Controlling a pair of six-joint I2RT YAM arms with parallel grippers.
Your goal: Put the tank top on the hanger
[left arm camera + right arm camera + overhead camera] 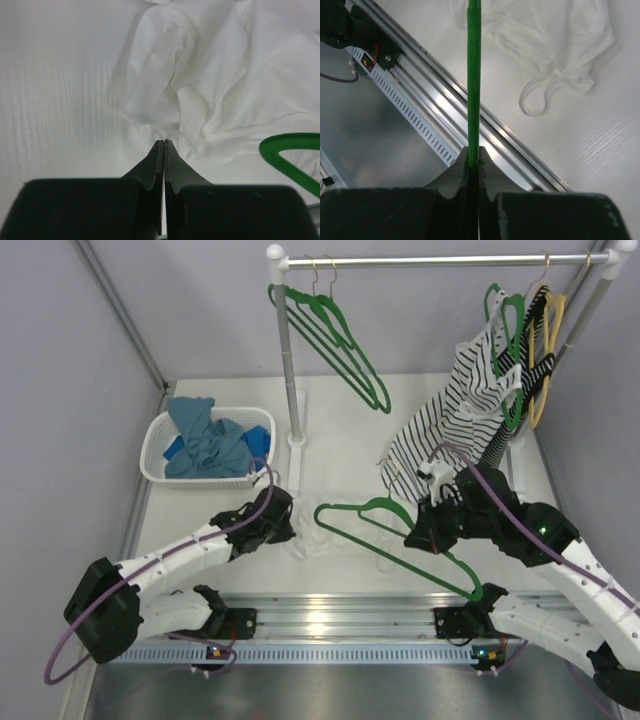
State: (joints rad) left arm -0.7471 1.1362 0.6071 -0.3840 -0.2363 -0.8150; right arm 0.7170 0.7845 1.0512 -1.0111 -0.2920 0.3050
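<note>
The white tank top [312, 540] lies crumpled on the white table, between the two arms. It fills the upper right of the left wrist view [215, 75]. My left gripper [284, 530] is at its left edge. Its jaws are shut [164, 142], with a thin white strap edge pinched at the tips. My right gripper [421, 538] is shut on the green hanger [385, 530] and holds it over the table, right of the tank top. In the right wrist view the hanger's bar [474, 75] runs straight up from the shut jaws [474, 151], and the tank top [545, 40] lies beyond.
A white basket [158, 458] of blue garments stands at the back left. A rack pole [290, 370] carries green hangers [345, 345]. A striped top [450, 425] and a yellow hanger [548, 365] hang at the right. A metal rail [340, 615] runs along the near edge.
</note>
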